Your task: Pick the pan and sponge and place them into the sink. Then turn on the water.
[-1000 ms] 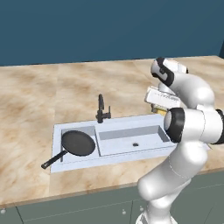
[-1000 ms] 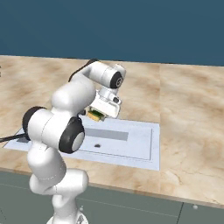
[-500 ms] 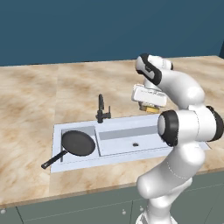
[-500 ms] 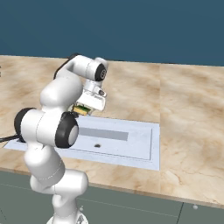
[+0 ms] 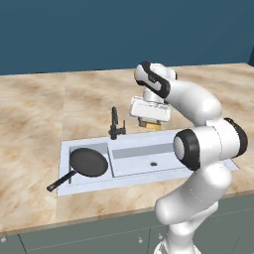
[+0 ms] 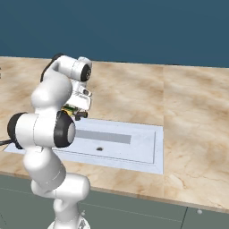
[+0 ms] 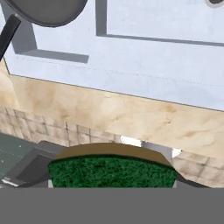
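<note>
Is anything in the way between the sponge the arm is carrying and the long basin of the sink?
Nothing visible blocks it. The sponge, in the end effector, hangs high above the counter in front of the sink. The faucet stands to one side, and the pan lies in the small basin.

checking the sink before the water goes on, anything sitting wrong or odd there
One thing: the pan lies in the small basin of the sink, but its handle sticks out over the front-left rim. The sponge is held up in the claw above the counter, not yet in the sink. No water is running.
</note>
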You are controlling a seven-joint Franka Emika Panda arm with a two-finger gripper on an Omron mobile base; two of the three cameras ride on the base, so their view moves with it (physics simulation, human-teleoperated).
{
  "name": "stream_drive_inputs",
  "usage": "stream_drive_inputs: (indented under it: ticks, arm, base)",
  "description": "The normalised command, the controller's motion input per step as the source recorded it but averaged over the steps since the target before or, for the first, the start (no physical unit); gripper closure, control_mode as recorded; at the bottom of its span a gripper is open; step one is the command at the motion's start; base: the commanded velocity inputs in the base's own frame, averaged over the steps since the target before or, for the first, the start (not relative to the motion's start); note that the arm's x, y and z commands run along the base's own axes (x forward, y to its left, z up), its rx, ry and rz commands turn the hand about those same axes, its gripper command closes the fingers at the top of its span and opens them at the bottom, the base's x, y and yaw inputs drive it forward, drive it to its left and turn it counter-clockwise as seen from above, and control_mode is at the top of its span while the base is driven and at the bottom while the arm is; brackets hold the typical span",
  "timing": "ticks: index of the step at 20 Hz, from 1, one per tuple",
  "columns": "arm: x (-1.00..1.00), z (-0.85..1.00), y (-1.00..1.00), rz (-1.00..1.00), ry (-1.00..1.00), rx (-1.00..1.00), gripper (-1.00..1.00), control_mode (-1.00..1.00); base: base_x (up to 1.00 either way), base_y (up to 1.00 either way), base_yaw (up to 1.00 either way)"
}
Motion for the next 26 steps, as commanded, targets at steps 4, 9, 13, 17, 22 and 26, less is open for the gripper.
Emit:
stream_drive_inputs:
  ticks: [4,9,13,17,22,26]
  arm:
    - [0.00,0.00,0.56,0.00,-0.12,-0.13,1.00,-1.00]
    - [0.04,0.00,0.48,0.00,-0.14,-0.15,1.00,-1.00]
    - [0.35,-0.08,0.42,0.00,-0.02,-0.02,1.00,-1.00]
    - [0.43,-0.09,0.47,0.00,0.00,0.00,1.00,-1.00]
    - [0.41,-0.25,0.63,0.00,0.00,-0.01,1.00,-1.00]
    - [0.34,-0.48,0.64,0.00,0.00,-0.08,1.00,-1.00]
  base:
    - [0.00,0.00,0.00]
    - [0.00,0.00,0.00]
    - [0.00,0.00,0.00]
    - [0.00,0.00,0.00]
    - [0.00,0.00,0.00]
    - [0.00,0.00,0.00]
